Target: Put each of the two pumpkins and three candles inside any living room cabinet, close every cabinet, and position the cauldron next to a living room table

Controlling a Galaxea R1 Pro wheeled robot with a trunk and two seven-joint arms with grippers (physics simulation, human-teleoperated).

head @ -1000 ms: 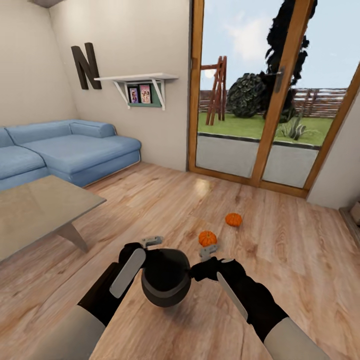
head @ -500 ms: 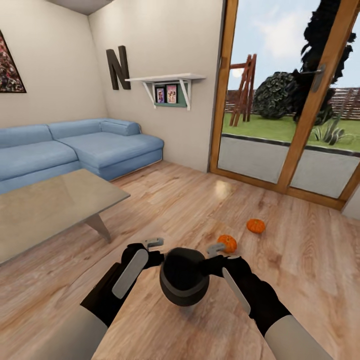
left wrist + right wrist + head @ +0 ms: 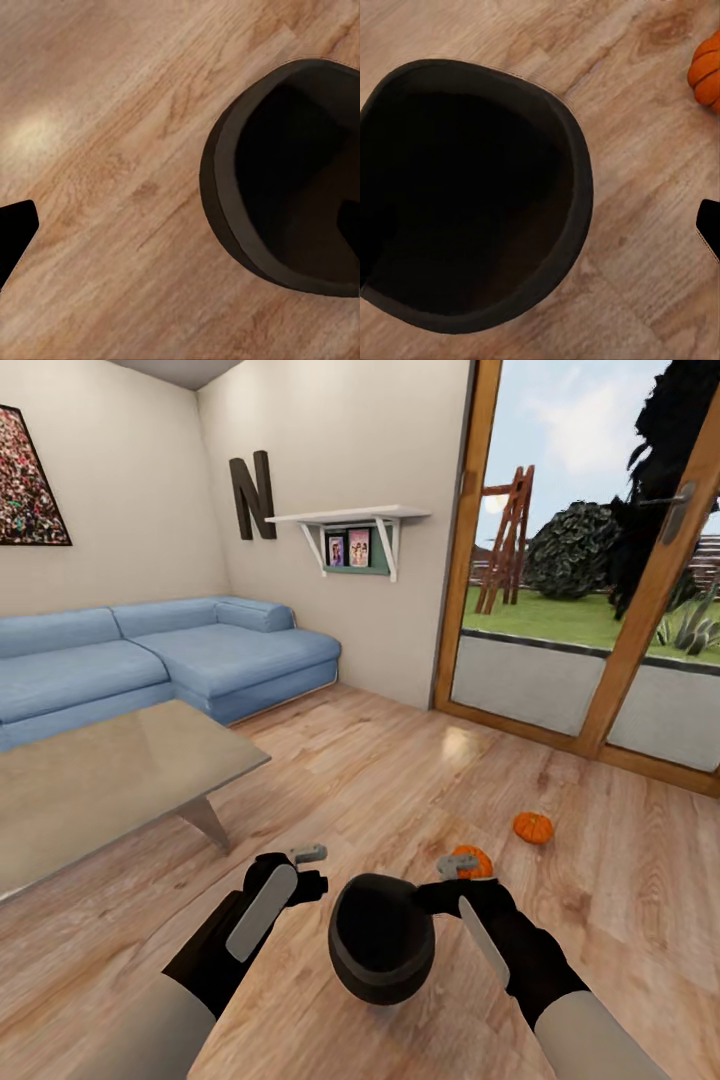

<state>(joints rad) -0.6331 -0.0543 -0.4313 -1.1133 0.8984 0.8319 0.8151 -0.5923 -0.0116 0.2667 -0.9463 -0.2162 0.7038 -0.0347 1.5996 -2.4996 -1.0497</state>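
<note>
My right hand [image 3: 428, 900] is spread open over the cauldron [image 3: 381, 938] rim, my left hand [image 3: 310, 878] spread beside it, two pumpkins [image 3: 533, 827] just beyond.

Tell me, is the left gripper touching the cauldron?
Apart. In the head view, a strip of wood floor shows between the left gripper and the cauldron; the left wrist view shows floor beside the rim too.

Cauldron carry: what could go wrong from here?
1. The right gripper is open, not pinching the cauldron by its rim; the pot could tilt or slip.
2. The left gripper hangs apart from it, giving no support.
3. The near pumpkin lies beside the right arm, easily knocked.
</note>
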